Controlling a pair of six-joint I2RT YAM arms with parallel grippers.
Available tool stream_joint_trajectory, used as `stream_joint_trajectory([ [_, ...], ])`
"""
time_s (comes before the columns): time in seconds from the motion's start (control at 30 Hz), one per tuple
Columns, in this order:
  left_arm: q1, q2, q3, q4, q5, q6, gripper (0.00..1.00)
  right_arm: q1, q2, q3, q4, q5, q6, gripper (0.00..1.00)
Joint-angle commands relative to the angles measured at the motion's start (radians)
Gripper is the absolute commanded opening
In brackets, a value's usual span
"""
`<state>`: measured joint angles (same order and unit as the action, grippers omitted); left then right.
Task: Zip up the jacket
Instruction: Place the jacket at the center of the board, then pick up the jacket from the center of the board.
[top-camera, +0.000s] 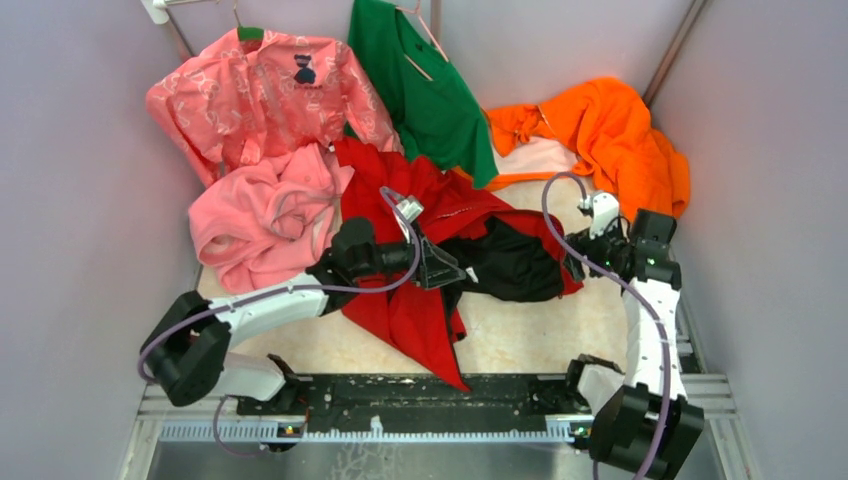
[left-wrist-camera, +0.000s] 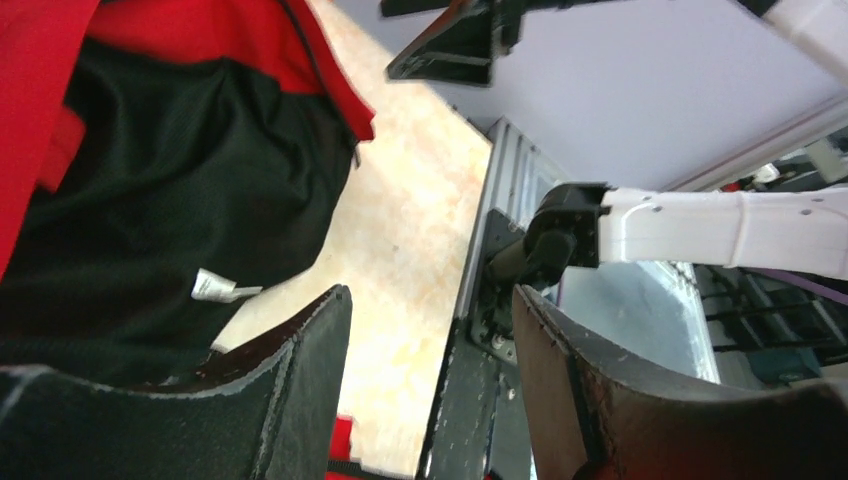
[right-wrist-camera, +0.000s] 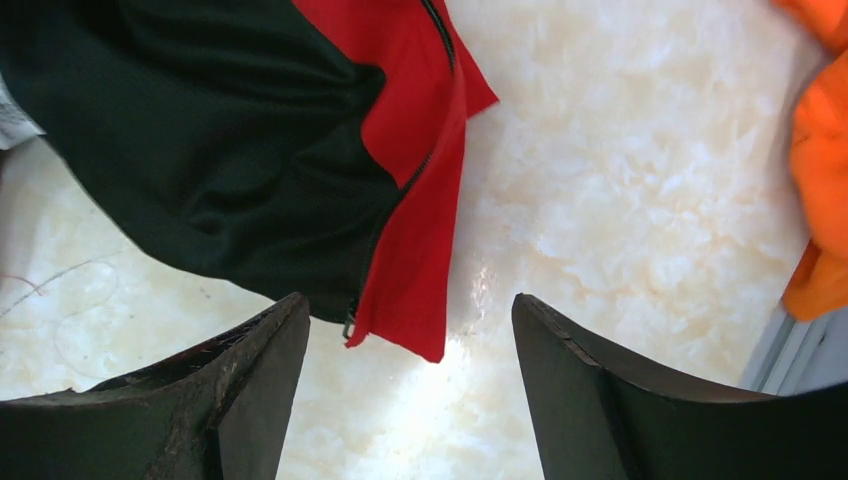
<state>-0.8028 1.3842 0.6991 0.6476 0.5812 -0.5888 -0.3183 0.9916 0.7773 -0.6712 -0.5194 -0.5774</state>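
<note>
The red jacket (top-camera: 410, 310) lies crumpled and unzipped in the middle of the table, its black lining (top-camera: 510, 262) turned up. My left gripper (top-camera: 440, 266) hovers open at the lining's left edge. In the left wrist view the left gripper (left-wrist-camera: 430, 295) holds nothing, and the lining (left-wrist-camera: 170, 200) with a white label (left-wrist-camera: 215, 288) lies to its left. My right gripper (top-camera: 578, 258) stands open at the jacket's right edge. In the right wrist view the right gripper (right-wrist-camera: 410, 300) is empty just above the jacket's red corner (right-wrist-camera: 410, 260), where the dark zipper (right-wrist-camera: 405, 185) ends.
A pink fleece (top-camera: 265, 215) lies left of the jacket, and a patterned pink shirt (top-camera: 265, 90) and a green shirt (top-camera: 425, 85) hang behind. An orange garment (top-camera: 610, 130) is heaped at the back right, also in the right wrist view (right-wrist-camera: 825, 150). Grey walls close both sides, and a metal rail (top-camera: 400, 400) runs along the front.
</note>
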Motion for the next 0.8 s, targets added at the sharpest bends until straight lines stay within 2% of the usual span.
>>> stream_joint_trajectory([
  [0.0,0.008,-0.106,-0.035,-0.217,-0.101,0.098,0.67,-0.008,-0.114,-0.013,0.073,-0.171,-0.039,0.75],
  [0.07,0.033,-0.150,-0.055,-0.225,-0.106,0.102,0.68,-0.008,-0.147,-0.029,0.080,-0.314,-0.065,0.77],
  [0.17,0.063,-0.202,-0.108,-0.154,-0.112,0.108,0.71,-0.007,-0.168,-0.062,0.020,-0.620,-0.187,0.81],
  [0.27,0.076,-0.251,-0.184,-0.046,-0.146,0.081,0.85,0.036,-0.140,-0.079,-0.070,-0.826,-0.272,0.84],
  [0.33,0.084,-0.273,-0.229,0.004,-0.220,0.022,0.98,0.136,-0.108,-0.086,-0.097,-0.835,-0.283,0.84],
  [0.37,0.094,-0.277,-0.248,0.024,-0.243,-0.006,0.98,0.209,-0.086,-0.088,-0.107,-0.799,-0.292,0.84],
  [0.43,0.118,-0.273,-0.276,0.073,-0.213,-0.062,0.99,0.357,-0.058,-0.102,-0.091,-0.756,-0.281,0.83],
  [0.53,0.142,-0.255,-0.289,0.110,-0.163,-0.135,0.99,0.517,-0.017,-0.129,0.008,-0.723,-0.167,0.82],
  [0.67,0.147,-0.246,-0.279,0.093,-0.138,-0.182,0.98,0.664,0.071,-0.169,0.203,-0.701,0.098,0.75],
  [0.77,0.148,-0.265,-0.272,0.063,-0.150,-0.181,0.95,0.740,0.143,-0.193,0.311,-0.695,0.229,0.71],
])
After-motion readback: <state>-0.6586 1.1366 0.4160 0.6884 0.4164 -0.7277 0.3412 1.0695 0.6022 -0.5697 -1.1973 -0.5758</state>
